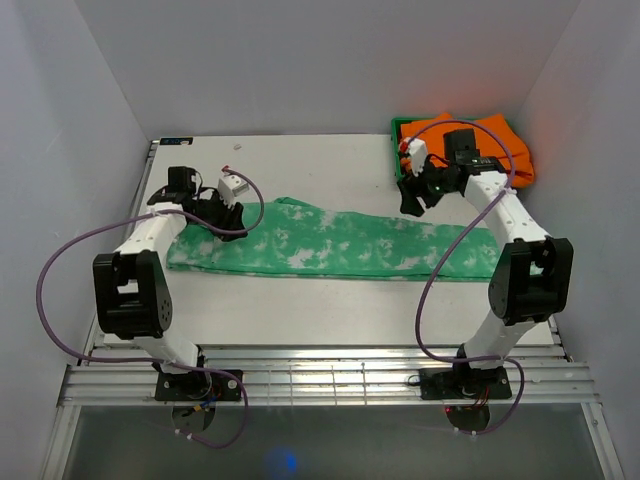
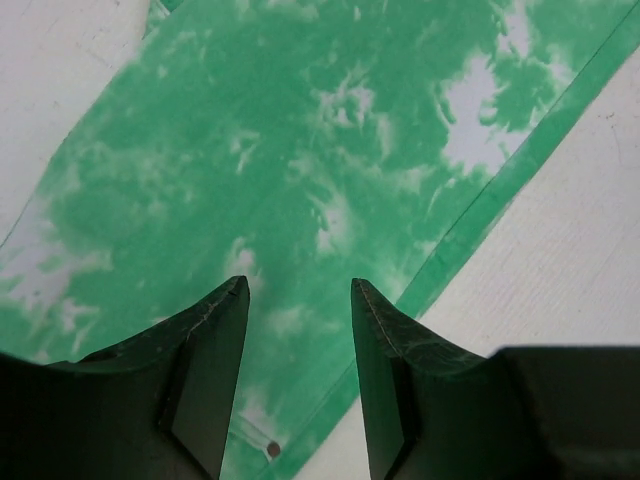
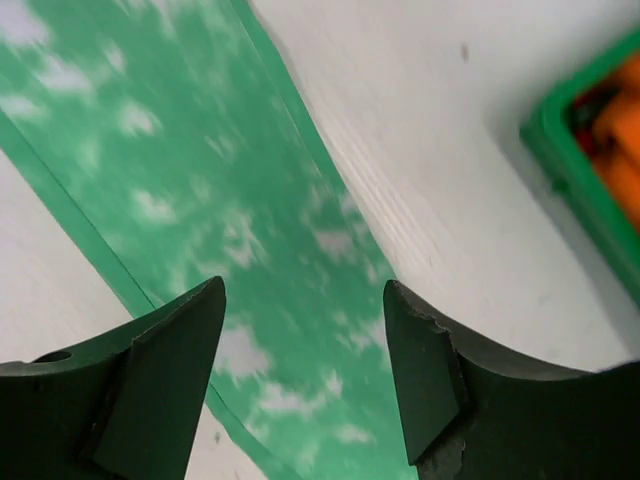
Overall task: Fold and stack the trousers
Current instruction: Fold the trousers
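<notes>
Green white-mottled trousers [image 1: 330, 243] lie in one long strip; left hand [image 2: 298, 285] and right hand [image 3: 302, 290] spread, empty.

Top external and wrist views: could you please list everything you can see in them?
trousers: one, green with white blotches, laid flat lengthwise across the table's middle
orange garments: a pile, count unclear, orange, in the bin
bin: one, green, far right corner
table: one, white
cables: two, purple, one looping from each arm
left arm: one, white and black, base at near edge
right arm: one, white and black, base at near edge
left end effector: one, dark, open, above the trousers' left end
right end effector: one, dark, open, above the trousers' right half
</notes>
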Controlling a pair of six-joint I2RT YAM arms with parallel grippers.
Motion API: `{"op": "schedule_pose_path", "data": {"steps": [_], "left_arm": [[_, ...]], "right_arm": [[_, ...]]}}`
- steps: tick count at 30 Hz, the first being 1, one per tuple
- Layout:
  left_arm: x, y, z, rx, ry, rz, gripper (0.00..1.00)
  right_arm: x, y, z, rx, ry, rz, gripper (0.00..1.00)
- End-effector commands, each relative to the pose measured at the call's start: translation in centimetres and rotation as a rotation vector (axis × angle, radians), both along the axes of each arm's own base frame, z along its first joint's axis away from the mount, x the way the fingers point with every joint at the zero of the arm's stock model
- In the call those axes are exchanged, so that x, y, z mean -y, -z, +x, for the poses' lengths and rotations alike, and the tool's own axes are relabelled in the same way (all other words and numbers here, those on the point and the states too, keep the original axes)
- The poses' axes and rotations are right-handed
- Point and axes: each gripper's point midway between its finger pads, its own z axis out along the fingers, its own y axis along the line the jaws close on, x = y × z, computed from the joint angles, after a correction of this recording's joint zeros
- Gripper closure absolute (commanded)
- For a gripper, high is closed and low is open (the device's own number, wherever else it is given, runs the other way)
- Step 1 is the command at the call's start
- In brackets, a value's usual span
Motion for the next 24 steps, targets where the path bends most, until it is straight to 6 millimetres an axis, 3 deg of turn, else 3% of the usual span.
{"op": "schedule_pose_path", "data": {"steps": [1, 2, 3, 5, 7, 8, 10, 12, 14, 15, 17, 18, 19, 20, 21, 22, 23, 24], "left_arm": [[2.5, -0.5, 0.9, 0.002, 0.058, -0.125, 0.44], [2.5, 0.3, 1.1, 0.003, 0.065, -0.12, 0.44], [3.7, 0.8, 0.6, 0.005, 0.108, -0.11, 0.44], [4.0, 2.4, 0.0, 0.011, 0.15, -0.064, 0.45], [4.1, 2.4, -0.4, 0.013, 0.164, -0.072, 0.46], [4.2, 2.0, -0.5, 0.013, 0.162, -0.085, 0.46], [4.7, -0.3, 0.1, 0.045, 0.136, -0.132, 0.44], [4.8, -3.8, 2.9, 0.062, -0.004, -0.169, 0.43], [4.7, -5.2, 5.4, 0.073, -0.11, -0.146, 0.39], [4.7, -7.4, 7.2, 0.094, -0.171, -0.147, 0.37], [4.7, -6.1, 8.8, 0.037, -0.223, -0.093, 0.34], [4.8, -7.6, 10.5, 0.042, -0.291, -0.108, 0.34], [3.8, -5.3, 12.2, 0.002, -0.385, -0.044, 0.36], [3.7, -4.4, 12.4, -0.047, -0.415, -0.023, 0.38], [3.9, -5.9, 14.0, -0.032, -0.448, -0.04, 0.41], [3.6, -5.2, 14.7, -0.053, -0.481, -0.018, 0.47], [3.9, -2.0, 14.6, -0.148, -0.483, 0.022, 0.5], [4.2, -1.5, 14.9, -0.171, -0.479, 0.03, 0.51]], "right_arm": [[-7.5, -6.2, 0.7, 0.002, -0.001, 0.331, 0.29], [-9.3, -7.8, 1.6, 0.037, -0.028, 0.383, 0.29], [-10.8, -7.8, 1.8, 0.014, -0.047, 0.434, 0.29], [-13.9, -8.4, 1.7, -0.037, -0.051, 0.512, 0.34], [-16.7, -8.3, 2.3, -0.059, -0.079, 0.572, 0.42], [-18.9, -8.0, 1.3, -0.114, -0.09, 0.597, 0.43], [-21.4, -6.0, 0.7, -0.161, -0.113, 0.598, 0.46], [-24.6, -3.4, -1.5, -0.235, -0.144, 0.579, 0.48], [-27.1, -0.5, -4.1, -0.276, -0.184, 0.535, 0.53], [-27.5, 1.0, -4.5, -0.277, -0.175, 0.5, 0.55], [-28.6, 3.8, -6.8, -0.293, -0.19, 0.452, 0.58], [-28.6, 5.0, -7.1, -0.297, -0.174, 0.424, 0.62], [-28.6, 6.4, -8.4, -0.32, -0.175, 0.394, 0.65], [-28.4, 7.3, -8.9, -0.323, -0.169, 0.372, 0.67], [-28.1, 8.0, -9.0, -0.314, -0.149, 0.342, 0.71], [-28.1, 8.6, -9.5, -0.273, -0.193, 0.297, 0.73], [-27.8, 9.3, -9.7, -0.253, -0.203, 0.263, 0.73], [-27.0, 10.3, -9.5, -0.22, -0.191, 0.194, 0.74]]}}
